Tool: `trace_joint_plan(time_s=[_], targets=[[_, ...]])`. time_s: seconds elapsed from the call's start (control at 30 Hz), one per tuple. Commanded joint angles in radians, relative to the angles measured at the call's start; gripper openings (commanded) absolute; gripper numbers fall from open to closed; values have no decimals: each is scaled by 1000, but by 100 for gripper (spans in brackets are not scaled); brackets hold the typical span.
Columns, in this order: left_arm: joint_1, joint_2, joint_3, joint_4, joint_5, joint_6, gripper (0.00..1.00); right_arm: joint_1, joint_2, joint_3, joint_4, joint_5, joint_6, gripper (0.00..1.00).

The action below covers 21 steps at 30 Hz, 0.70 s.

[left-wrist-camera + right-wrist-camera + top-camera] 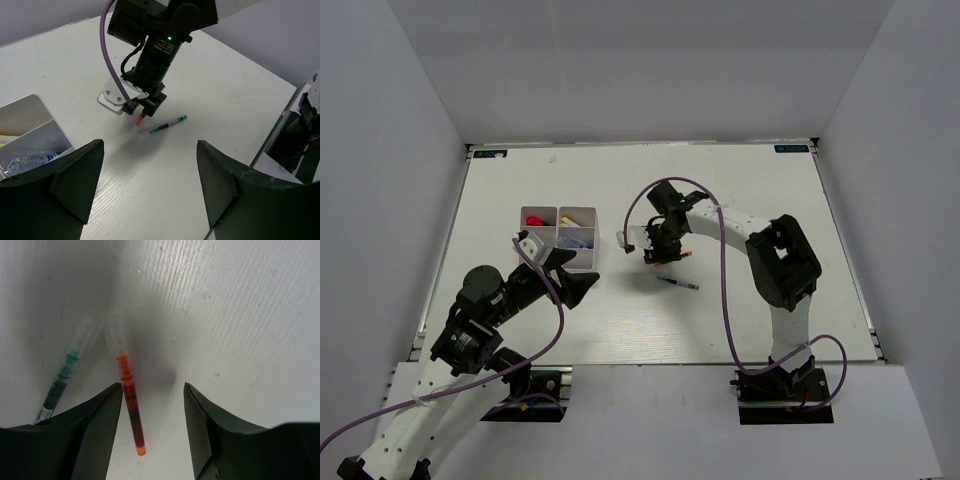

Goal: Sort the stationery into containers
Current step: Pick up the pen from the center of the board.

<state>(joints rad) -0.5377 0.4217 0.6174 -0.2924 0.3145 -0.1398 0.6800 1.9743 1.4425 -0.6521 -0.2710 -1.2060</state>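
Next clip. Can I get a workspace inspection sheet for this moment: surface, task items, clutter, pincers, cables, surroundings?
Surface: white table, faint scuffs, no spills seen.
Job's things: divided tray left of centre, already holding several items, among them a blue-labelled bottle. The red pen and green pen are side by side, outside the tray.
Clutter: nothing seen.
Pincers: left pincer open and empty, beside the tray. Right pincer open, with a finger on either side of the red pen.
Cables: purple cable loops off the right arm; another runs along the left arm.
Surroundings: plain grey walls on three sides.
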Motion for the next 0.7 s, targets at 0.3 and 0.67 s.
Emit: trace_joint_plan(time_s=[0.3,0.67], targets=[[7,-6,35,-7,-3,0,84,3,90,147,-242,-70,-112,55],[7,-6,35,-7,-12,0,84,6,156,159,-225,-30,-89,44]])
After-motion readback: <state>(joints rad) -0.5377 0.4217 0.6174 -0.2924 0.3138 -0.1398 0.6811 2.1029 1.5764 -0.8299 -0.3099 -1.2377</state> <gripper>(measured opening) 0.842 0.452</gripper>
